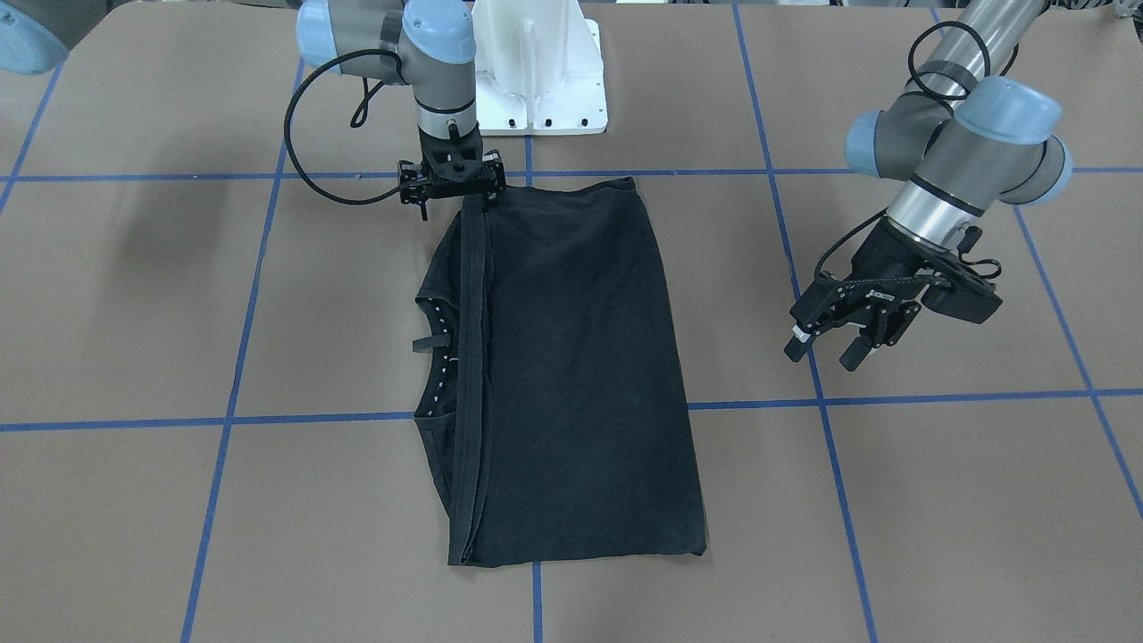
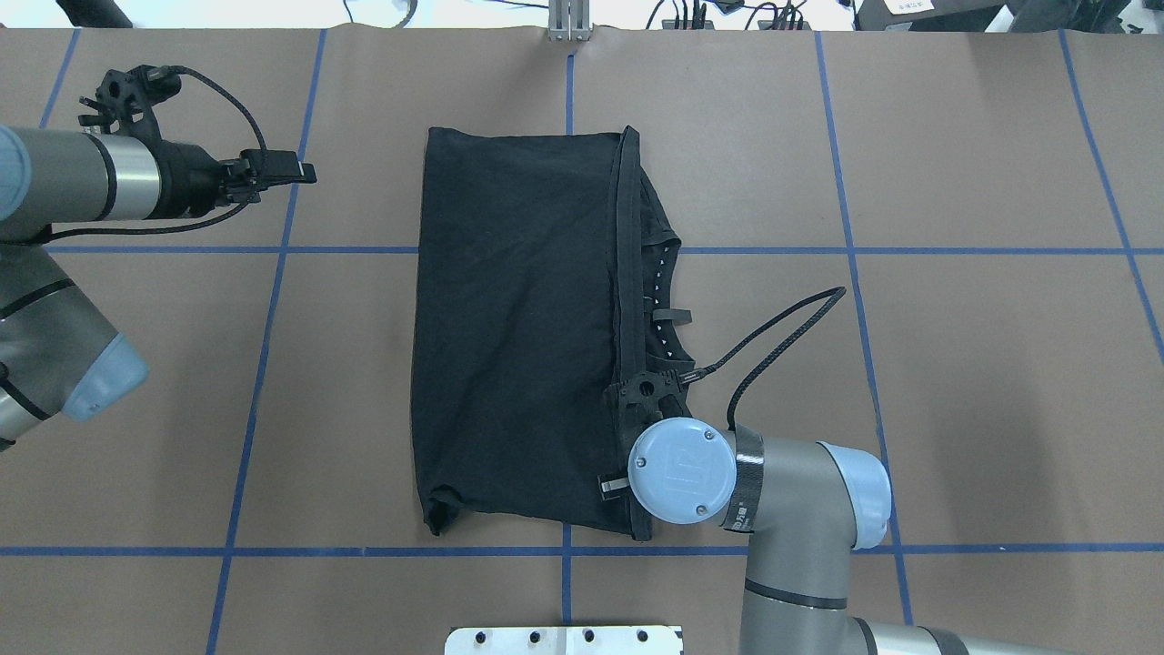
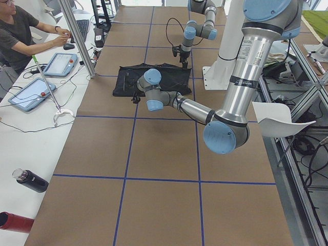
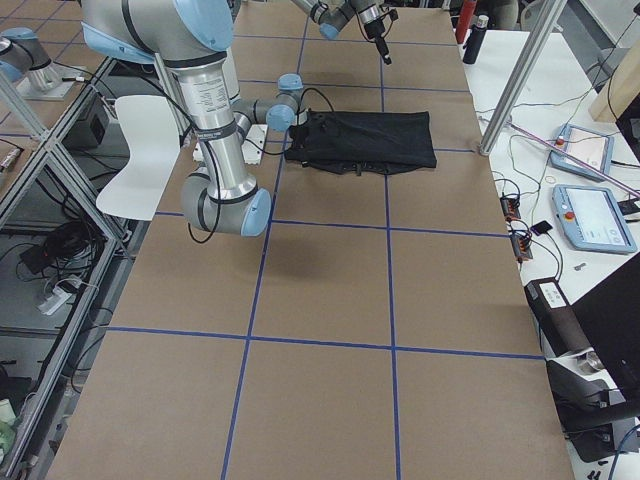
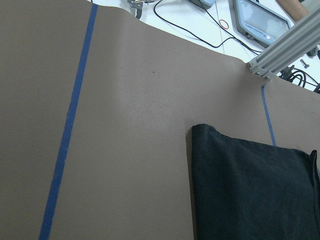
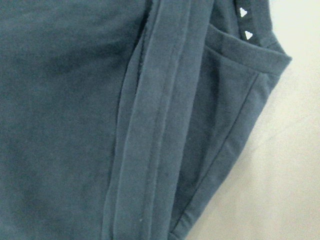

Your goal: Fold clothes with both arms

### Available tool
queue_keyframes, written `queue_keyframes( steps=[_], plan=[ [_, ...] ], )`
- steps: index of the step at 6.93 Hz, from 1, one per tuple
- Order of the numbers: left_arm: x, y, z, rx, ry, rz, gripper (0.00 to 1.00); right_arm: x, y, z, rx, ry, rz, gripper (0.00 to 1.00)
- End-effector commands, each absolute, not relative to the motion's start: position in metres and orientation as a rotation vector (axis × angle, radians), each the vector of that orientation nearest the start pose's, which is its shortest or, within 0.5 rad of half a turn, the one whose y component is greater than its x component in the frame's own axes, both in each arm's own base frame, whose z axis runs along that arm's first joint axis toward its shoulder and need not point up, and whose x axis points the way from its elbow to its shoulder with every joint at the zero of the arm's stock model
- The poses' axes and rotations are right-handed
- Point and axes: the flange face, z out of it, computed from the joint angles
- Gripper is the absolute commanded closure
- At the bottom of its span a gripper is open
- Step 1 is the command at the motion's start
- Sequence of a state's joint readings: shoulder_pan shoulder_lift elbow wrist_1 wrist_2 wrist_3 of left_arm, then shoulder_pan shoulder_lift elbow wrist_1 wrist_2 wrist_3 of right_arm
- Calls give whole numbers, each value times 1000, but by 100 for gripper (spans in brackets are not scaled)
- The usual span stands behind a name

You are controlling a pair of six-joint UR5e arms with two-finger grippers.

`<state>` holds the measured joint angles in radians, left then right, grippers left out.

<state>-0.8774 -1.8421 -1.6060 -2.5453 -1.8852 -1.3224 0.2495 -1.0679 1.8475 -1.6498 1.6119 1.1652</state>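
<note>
I see the T-shirt (image 1: pixel 571 357) folded, the right gripper (image 1: pixel 480 198) at its 11 o'clock hem corner with its grip unreadable, and the left gripper (image 1: pixel 826 348) spread-fingered over bare table (image 1: pixel 946 500) at 3 o'clock.

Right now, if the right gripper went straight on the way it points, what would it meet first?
The right gripper points straight down at the folded edge of the black T-shirt, so the cloth comes first, with the table under it. Whether it already touches is unclear.
</note>
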Motion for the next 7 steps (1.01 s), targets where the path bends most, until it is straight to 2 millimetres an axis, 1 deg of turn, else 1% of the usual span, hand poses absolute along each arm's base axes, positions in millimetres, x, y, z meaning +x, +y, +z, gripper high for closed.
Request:
queue_keyframes(
  steps=[1, 3, 5, 6, 7],
  plan=[
    [309, -532, 385, 448, 1224, -341, 0, -563, -280, 281, 182, -644, -167, 0],
    [310, -532, 386, 444, 1223, -342, 0, -566, -279, 270, 185, -665, -170, 0],
    [311, -532, 386, 444, 1223, -340, 0, -571, -279, 247, 199, -703, -172, 0],
    [311, -532, 386, 445, 1225, -339, 0, -575, -276, 250, 197, -694, -178, 0],
    [311, -531, 385, 445, 1226, -340, 0, -581, -264, 253, 194, -687, -194, 0]
  ],
)
